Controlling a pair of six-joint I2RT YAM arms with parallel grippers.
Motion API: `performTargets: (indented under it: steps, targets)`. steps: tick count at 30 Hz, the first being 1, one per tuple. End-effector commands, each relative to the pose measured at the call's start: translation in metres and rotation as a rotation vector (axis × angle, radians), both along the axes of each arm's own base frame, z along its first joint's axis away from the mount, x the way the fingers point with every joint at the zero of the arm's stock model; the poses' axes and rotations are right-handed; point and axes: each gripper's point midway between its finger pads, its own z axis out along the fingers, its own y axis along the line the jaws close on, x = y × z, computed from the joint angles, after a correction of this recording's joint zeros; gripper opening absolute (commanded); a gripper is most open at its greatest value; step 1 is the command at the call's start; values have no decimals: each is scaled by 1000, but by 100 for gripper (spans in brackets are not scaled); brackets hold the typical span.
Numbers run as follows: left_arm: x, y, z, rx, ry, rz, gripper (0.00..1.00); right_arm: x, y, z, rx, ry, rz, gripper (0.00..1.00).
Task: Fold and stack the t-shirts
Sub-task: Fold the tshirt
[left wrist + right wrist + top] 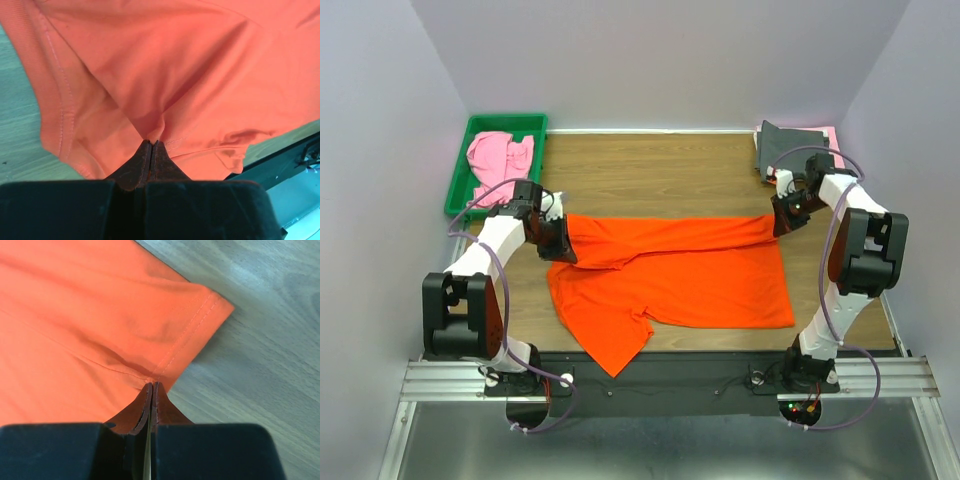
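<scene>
An orange t-shirt (670, 280) lies across the middle of the wooden table, its far edge partly folded over toward the front. My left gripper (563, 243) is shut on the shirt's left far edge; in the left wrist view the cloth (165, 80) bunches up at the closed jaw tips (151, 142). My right gripper (783, 222) is shut on the hem at the shirt's right far corner (200, 315), the jaw tips (152, 384) pinching it beside the stitching. A pink t-shirt (500, 157) lies crumpled in the tray. A dark grey t-shirt (792, 147) lies folded at the back right.
A green plastic tray (535, 127) stands at the back left corner. Under the dark grey shirt a pink edge (833, 134) shows. Purple walls close in the table on three sides. The black front rail (670, 365) runs along the near edge.
</scene>
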Motion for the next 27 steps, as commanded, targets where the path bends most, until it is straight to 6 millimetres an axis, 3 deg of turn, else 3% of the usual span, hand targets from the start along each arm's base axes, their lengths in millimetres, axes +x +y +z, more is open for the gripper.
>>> performTargets:
  steps: [1,10,14,17,21,22,24,25,27]
  targets:
    - [4,5,5,34,-47,21,0,0,-8,11,-28,-46,8,1]
    - [18,5,10,42,-41,5,0,-9,-6,37,-35,-97,20,1]
    - [19,1,12,24,-40,-19,0,-22,-1,32,-20,-72,32,1]
    - [16,0,8,19,-31,-29,0,-33,0,17,-16,-16,30,1]
    - [13,2,3,26,-8,-33,0,-33,-4,7,-29,22,7,31]
    - [12,1,3,26,-4,-39,2,-26,-5,13,-29,3,5,41]
    - [11,2,0,30,6,-43,18,-18,-1,26,-3,-34,-4,48]
    - [11,3,0,35,-1,-54,31,-10,1,36,7,-63,-9,49]
    - [14,1,8,26,-28,-70,44,-3,7,48,51,-83,-11,49]
